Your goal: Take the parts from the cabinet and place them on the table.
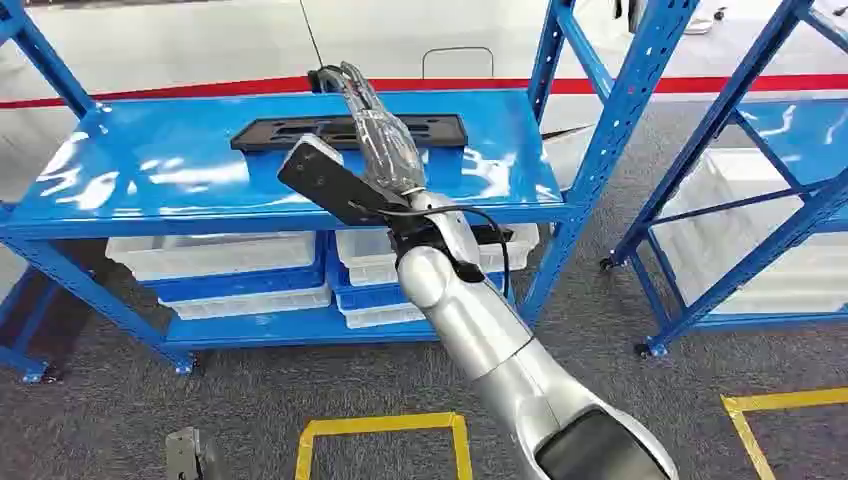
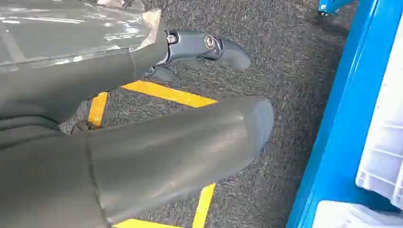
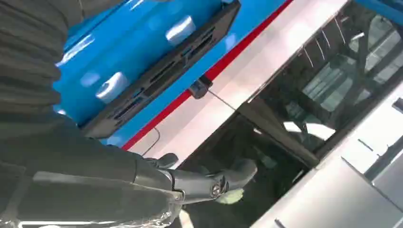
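Head view: blue shelving unit [image 1: 300, 165] with a glossy top shelf carrying one long black slotted part [image 1: 270, 132], lying flat toward the shelf's rear edge. On the lower shelf, white plastic bins [image 1: 215, 255] stand side by side; their contents cannot be made out. A second blue rack [image 1: 740, 150] at right holds a large white bin [image 1: 760, 225].

The right hand [image 1: 375, 135] is extended over the top shelf, fingers straight and close together, above the middle of the black part; whether it touches cannot be told, and it grips nothing. Right wrist view: the part [image 3: 166, 71] lies on the blue shelf, fingers [image 3: 223, 178] beyond the far edge.

Left wrist view: the left hand [image 2: 157, 114] hangs over grey carpet [image 2: 294, 71] with yellow floor tape [image 2: 166, 93], fingers loosely apart, holding nothing, beside the shelving's blue lower shelf.

Open carpet separates the two racks.
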Controlling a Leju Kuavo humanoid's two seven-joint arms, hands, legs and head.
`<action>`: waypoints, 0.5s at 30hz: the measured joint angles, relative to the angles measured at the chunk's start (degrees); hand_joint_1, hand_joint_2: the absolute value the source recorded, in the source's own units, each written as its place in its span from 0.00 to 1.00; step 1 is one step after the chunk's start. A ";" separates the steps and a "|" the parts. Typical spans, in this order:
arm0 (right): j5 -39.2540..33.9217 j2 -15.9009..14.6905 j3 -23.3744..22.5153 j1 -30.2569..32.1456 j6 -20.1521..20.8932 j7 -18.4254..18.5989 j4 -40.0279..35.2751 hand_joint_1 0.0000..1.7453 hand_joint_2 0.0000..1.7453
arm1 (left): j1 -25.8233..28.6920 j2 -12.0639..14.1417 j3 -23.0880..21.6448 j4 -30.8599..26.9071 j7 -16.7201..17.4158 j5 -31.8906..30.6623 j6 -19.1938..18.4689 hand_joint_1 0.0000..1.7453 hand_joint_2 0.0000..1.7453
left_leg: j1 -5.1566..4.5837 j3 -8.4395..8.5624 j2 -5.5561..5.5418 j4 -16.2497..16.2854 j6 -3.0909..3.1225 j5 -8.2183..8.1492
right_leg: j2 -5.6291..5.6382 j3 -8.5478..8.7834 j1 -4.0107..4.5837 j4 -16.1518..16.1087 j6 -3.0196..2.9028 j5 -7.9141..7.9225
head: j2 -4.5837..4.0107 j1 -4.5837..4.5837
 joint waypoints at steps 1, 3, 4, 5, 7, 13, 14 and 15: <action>-0.02 -0.02 0.04 0.00 0.00 0.00 0.00 0.00 1.00 | 0.03 -0.04 0.00 -0.02 -0.02 0.02 0.00 0.00 0.00 | 0.07 0.18 -0.12 -0.37 0.55 -0.38 | 0.05 1.34 0.03 0.54 0.51 0.38 | 0.00 -0.13; -0.04 0.00 0.20 -0.10 0.00 0.02 -0.04 0.00 1.00 | 0.06 -0.18 0.02 -0.07 -0.02 0.02 -0.09 0.00 0.00 | 0.25 1.86 -0.41 -0.48 1.51 -0.80 | -0.06 1.93 -0.10 0.88 1.03 -0.09 | 0.00 0.07; -0.02 0.00 0.35 -0.23 -0.02 -0.07 -0.04 0.00 1.00 | 0.04 -0.13 0.09 -0.09 -0.02 0.00 -0.09 0.00 0.00 | 0.25 2.69 -0.29 -0.67 2.02 -1.35 | -0.31 0.73 -0.22 3.44 1.06 -0.16 | 0.00 0.37; -0.02 -0.04 0.48 -0.55 -0.02 -0.07 -0.04 0.00 1.00 | -0.03 -0.11 0.20 -0.09 -0.02 0.02 -0.09 0.00 0.00 | 0.19 3.07 -0.35 -0.65 2.31 -1.63 | -0.38 -1.41 -0.24 6.90 1.05 -0.37 | 0.00 0.52; -0.22 -0.11 0.57 -0.37 -0.02 0.04 0.02 0.00 1.00 | 0.03 -0.13 0.39 -0.09 -0.22 0.55 -0.11 0.00 0.00 | 0.10 3.95 -0.41 -0.77 2.67 -2.59 | -0.37 -8.49 -0.23 16.24 0.73 -2.44 | 0.00 0.74; -1.02 -0.11 1.48 -0.01 -0.13 0.59 0.17 0.00 1.00 | 0.41 -0.58 1.27 -0.09 -0.74 0.87 -0.17 0.00 0.00 | -0.61 8.11 -0.78 -0.91 2.58 -6.19 | -0.58 -9.57 0.91 2.26 0.93 5.79 | 0.00 1.20; -1.22 -0.13 1.64 0.05 -0.13 0.63 0.28 0.00 1.00 | 0.48 -0.96 1.33 -0.04 -0.79 1.01 -0.18 0.00 0.00 | -0.59 8.71 -0.83 -0.85 2.43 -6.72 | -0.43 -9.25 1.21 1.32 -0.09 8.78 | 0.00 0.72; -1.73 -0.07 1.90 -0.20 -0.20 0.96 0.42 0.00 1.00 | 0.41 -0.94 1.42 -0.09 -0.96 1.09 -0.15 0.00 0.00 | -0.50 8.89 -1.20 -1.31 1.80 -7.47 | -0.54 -8.35 1.49 1.17 -0.99 7.11 | 0.00 0.70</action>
